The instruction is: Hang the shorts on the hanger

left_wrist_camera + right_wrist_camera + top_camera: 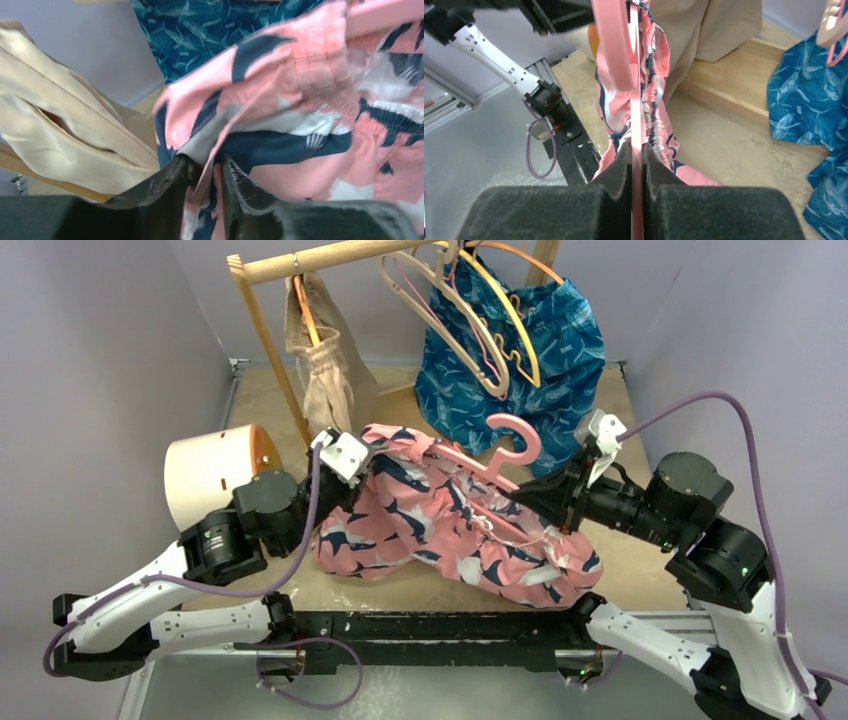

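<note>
From above, the small pink fabric shorts with the navy and white shark print point(450, 530) hang bunched above the tan tabletop point(640, 570) between the two arms. The pink plastic hanger point(517, 443) lies across them, its thick hook poking up toward the back. The left gripper point(345, 455) sits at the shorts' left edge and the right gripper point(537, 498) on the hanger just right of its hook. I'd judge the job partway done: the hanger looks worked into the waistband, but the shorts are rumpled rather than hanging square from both arms.

The left wrist view shows what the overhead hides: its jaws are pinched narrow on a fold of the pink cloth. The plain beige shorts point(65, 125) and blue patterned shorts point(200, 30) hang behind.

The right wrist view settles the other grip. Its jaws are clamped on the hanger's thin edge, and the gathered waistband runs close alongside.
</note>
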Controlling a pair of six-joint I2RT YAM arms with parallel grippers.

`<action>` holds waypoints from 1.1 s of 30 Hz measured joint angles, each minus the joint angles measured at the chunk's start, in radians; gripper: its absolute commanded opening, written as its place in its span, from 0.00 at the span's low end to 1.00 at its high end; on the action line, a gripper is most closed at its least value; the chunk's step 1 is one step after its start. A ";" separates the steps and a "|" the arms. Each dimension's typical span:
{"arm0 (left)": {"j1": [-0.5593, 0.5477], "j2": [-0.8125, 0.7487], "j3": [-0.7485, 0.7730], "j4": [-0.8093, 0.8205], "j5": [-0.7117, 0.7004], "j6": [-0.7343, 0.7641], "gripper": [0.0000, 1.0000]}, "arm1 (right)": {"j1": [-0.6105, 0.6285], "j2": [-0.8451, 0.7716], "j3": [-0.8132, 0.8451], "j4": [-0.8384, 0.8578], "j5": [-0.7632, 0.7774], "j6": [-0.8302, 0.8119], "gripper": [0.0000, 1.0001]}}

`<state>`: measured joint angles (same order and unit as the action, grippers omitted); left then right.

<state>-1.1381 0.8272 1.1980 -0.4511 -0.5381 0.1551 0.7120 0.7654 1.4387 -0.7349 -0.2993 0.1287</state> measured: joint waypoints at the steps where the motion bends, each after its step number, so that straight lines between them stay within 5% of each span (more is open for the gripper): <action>1: 0.000 0.003 -0.011 0.000 -0.001 -0.020 0.43 | 0.000 0.016 0.024 -0.006 0.013 0.006 0.00; 14: 0.000 -0.018 -0.026 -0.095 0.008 -0.268 0.50 | 0.000 0.108 0.285 -0.216 0.274 0.021 0.00; 33: 0.000 -0.089 -0.136 -0.142 -0.082 -0.294 0.53 | 0.000 0.006 0.585 -0.373 0.584 0.028 0.00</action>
<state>-1.1381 0.7387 1.0622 -0.5934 -0.6201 -0.1387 0.7120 0.7715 2.0239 -1.1080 0.2852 0.1566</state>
